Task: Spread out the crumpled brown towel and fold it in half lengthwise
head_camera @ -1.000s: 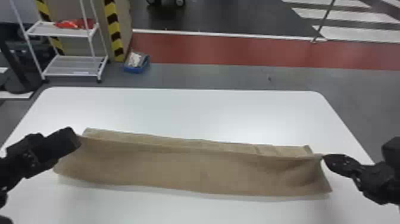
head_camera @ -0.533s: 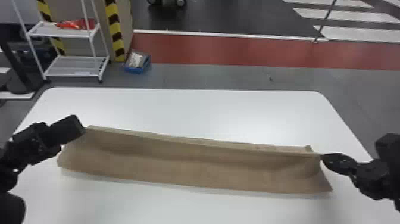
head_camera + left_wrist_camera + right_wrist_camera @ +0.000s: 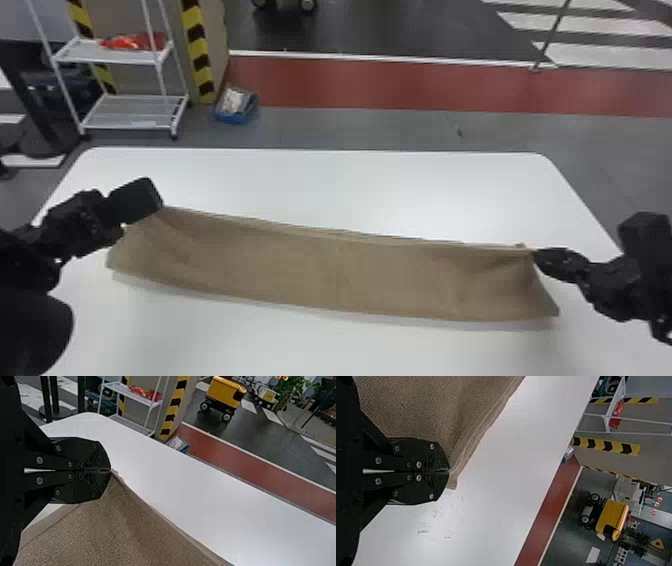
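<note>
Fingers of the left gripper point(image 3: 154, 202) are clamped together on one upper corner of the brown towel point(image 3: 340, 275), and those of the right gripper point(image 3: 536, 255) pinch the corner at its other end. Between them the towel stretches as a long strip over the white counter point(image 3: 320, 172), its near edge hanging in a shallow curve. A narrow band of another layer shows along the top edge. Past the counter, a blue bin point(image 3: 234, 118) sits on the floor point(image 3: 360, 127), near a white wire rack point(image 3: 132, 112) with something red point(image 3: 131, 42) on its upper shelf.
</note>
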